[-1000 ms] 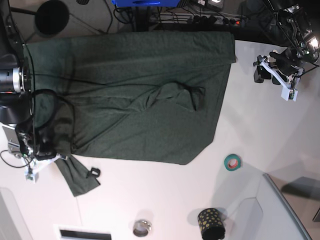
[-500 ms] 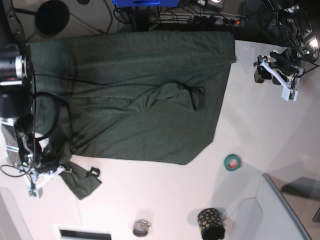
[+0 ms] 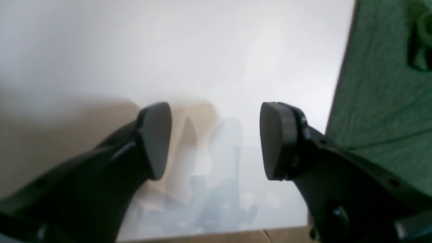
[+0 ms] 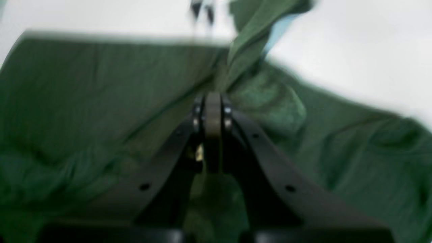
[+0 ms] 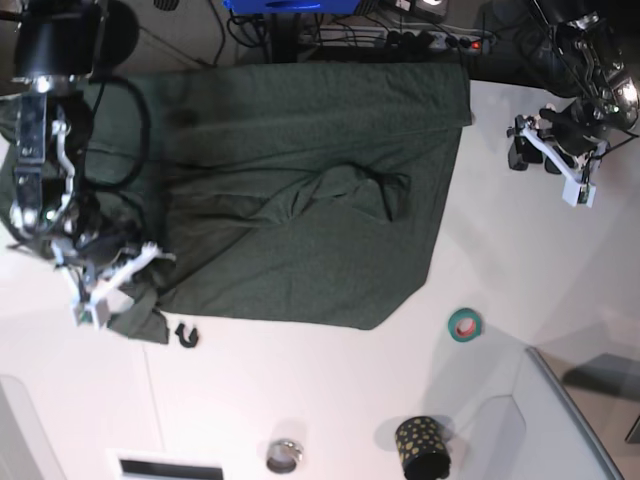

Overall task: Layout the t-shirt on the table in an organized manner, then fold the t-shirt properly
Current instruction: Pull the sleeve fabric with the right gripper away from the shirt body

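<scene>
The dark green t-shirt [image 5: 300, 190] lies spread over the far half of the white table [image 5: 330, 400], with a rumpled fold near its middle. My right gripper [image 5: 140, 265] is at the shirt's left side, shut on a pinch of fabric beside the sleeve [image 5: 140, 322]. The right wrist view shows its jaws [image 4: 212, 101] pressed together with the t-shirt [image 4: 84, 94] rising from the tips. My left gripper [image 5: 535, 155] hovers open over bare table to the right of the shirt. In the left wrist view, nothing sits between its fingers [image 3: 155, 141]; the t-shirt [image 3: 381, 101] edge is to their right.
A teal tape roll [image 5: 464, 324], a black dotted cup [image 5: 422, 447] and a metal ring [image 5: 284, 456] sit on the near half. A small black clip [image 5: 185, 334] lies by the sleeve. A grey bin corner [image 5: 575, 420] is at the lower right. Cables run beyond the far edge.
My right arm has swung toward the far side, dragging the sleeve up and inward with it. The shirt's left edge has bunched. The left arm has not moved.
</scene>
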`<state>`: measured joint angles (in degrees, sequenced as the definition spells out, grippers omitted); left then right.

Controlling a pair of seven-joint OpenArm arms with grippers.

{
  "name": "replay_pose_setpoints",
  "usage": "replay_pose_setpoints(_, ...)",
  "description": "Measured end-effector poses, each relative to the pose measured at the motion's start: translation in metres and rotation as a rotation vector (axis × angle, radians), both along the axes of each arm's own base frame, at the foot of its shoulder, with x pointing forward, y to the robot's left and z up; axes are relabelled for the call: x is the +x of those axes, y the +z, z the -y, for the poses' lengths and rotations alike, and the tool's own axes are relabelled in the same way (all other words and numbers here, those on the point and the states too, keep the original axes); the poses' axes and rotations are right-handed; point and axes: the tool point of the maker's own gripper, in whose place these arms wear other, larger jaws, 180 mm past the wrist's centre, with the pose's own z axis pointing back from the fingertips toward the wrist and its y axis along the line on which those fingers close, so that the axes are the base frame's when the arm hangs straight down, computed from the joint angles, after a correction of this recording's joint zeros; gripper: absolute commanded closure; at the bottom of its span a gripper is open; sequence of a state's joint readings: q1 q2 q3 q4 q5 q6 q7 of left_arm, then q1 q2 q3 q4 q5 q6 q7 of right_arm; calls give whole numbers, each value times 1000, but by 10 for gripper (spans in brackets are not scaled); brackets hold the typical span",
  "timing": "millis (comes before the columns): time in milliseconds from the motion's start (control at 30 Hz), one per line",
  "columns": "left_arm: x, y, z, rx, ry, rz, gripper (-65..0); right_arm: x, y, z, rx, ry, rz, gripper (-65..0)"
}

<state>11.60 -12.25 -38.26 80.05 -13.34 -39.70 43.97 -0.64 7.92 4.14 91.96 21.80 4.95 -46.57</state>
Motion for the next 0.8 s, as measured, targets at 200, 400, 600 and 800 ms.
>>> replay_pose_setpoints(200,1,0,0,1,0,1,-397,-39,-29,-27,64,21,-162,-87)
replay_pose_setpoints(400,1,0,0,1,0,1,-397,-26,11,-26,35,43,-75,-287)
replay_pose_setpoints(600,0,0,-1,1,2,0,-397,68,12,39,73,-163,-29,-270)
replay_pose_setpoints(800,-3,-1,0,-2,1,-5,-397,90,-51,76,115,-290,-152,-263)
